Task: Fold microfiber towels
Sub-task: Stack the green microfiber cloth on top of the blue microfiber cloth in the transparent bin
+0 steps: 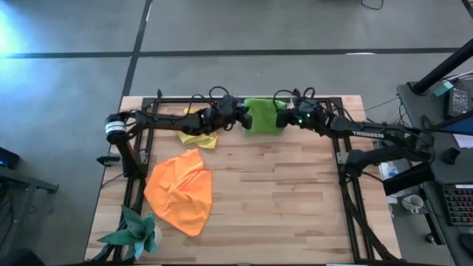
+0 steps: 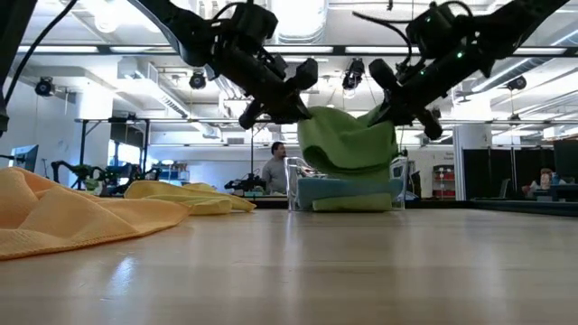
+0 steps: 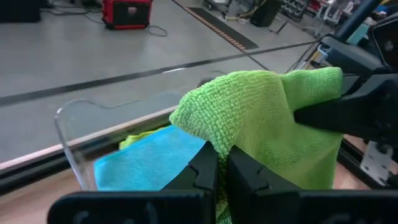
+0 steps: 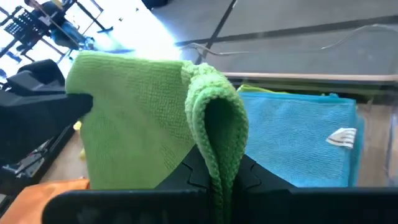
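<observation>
A folded green microfiber towel (image 1: 263,116) hangs in the air at the table's far edge between my two grippers. My left gripper (image 1: 245,117) is shut on its left end and my right gripper (image 1: 283,118) on its right end. In the low view the towel (image 2: 348,140) sags just above a clear bin (image 2: 398,185). A folded blue towel (image 4: 298,143) lies in that bin on a lime green one (image 3: 132,140). A yellow towel (image 1: 199,137) lies crumpled at the far left, and an orange towel (image 1: 179,191) lies spread at the near left. My left gripper pinches the folded towel's left end (image 3: 214,142) between its two fingers, several layers thick. The fingers come from the table's left, slanting a little downward. The towel is lifted clear and stretches across to the other gripper. My right gripper pinches the towel's right end at a rounded fold (image 4: 216,140) that curls over the fingertips, so at least two layers are caught. The fingers come from the table's right, slanting down. The cloth hangs clear of the table, sagging between the two grips.
The clear bin (image 3: 68,134) stands at the middle of the far edge, right under the held towel. A teal spiky ornament (image 1: 137,233) sits at the near left corner. The table's bare wood (image 1: 281,199) takes up its middle and right.
</observation>
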Tool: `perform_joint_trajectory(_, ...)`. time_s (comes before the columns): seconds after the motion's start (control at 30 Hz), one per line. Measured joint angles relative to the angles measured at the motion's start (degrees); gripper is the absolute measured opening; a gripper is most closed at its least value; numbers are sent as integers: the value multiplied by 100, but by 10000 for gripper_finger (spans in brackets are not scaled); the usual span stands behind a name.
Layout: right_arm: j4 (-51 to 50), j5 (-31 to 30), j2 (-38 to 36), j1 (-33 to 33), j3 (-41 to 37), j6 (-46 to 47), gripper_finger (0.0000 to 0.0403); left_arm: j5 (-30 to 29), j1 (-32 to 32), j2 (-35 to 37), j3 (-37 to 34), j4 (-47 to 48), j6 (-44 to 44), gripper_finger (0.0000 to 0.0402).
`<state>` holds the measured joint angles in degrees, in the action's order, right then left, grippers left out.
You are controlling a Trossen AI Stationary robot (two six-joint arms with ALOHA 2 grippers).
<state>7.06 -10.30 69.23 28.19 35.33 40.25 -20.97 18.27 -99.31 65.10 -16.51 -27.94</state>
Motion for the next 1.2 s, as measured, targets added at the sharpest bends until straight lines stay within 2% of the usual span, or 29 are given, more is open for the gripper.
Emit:
perform_joint_trajectory(0.27, 198, 211, 628, 338, 266, -146, 9, 303, 318, -332, 46, -269, 152, 0)
perform_joint_trajectory(0.4, -411, 192, 935, 509, 794, -648, 9, 460, 455, -424, 189, -265, 338, 0)
perform_joint_trajectory(0.63, -1477, 155, 1633, 827, 1728, -1357, 9, 601, 594, -645, 473, -252, 1211, 0)
perform_joint_trajectory(0.87, -1919, 122, 2115, 1008, 2296, -1488, 9, 658, 732, -803, 490, -265, 1624, 0)
perform_joint_trajectory(1.2, -2326, 121, 2723, 1097, 2864, -1855, 9, 730, 872, -1028, 490, -299, 1639, 0)
